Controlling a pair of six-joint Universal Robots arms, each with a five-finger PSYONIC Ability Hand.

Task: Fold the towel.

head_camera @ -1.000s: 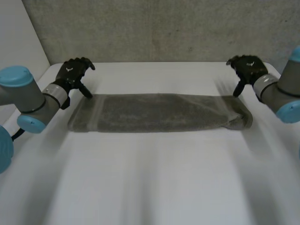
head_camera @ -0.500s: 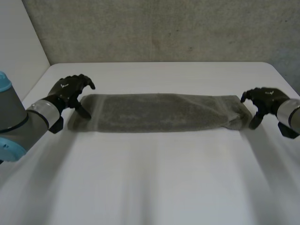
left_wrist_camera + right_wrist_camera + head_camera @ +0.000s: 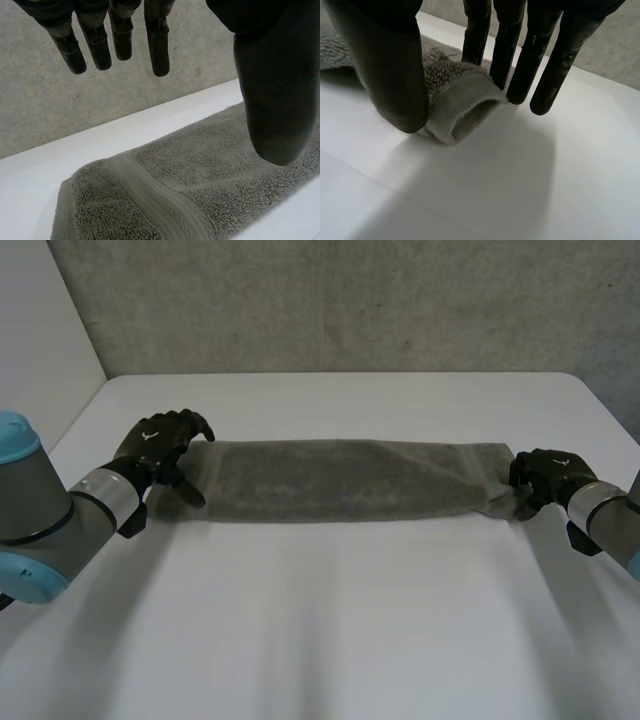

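Lengthwise, the long-folded grey terry towel (image 3: 340, 480) is laid across the white table (image 3: 330, 620). Its right end is pinched by the right hand (image 3: 548, 473), presumably for folding over; above its left end the left hand (image 3: 160, 445) is held open, empty.

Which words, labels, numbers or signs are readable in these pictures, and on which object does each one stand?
No readable text.
A small white mark is on the back of the left hand and of the right hand, too small to read.
The towel and table carry none.
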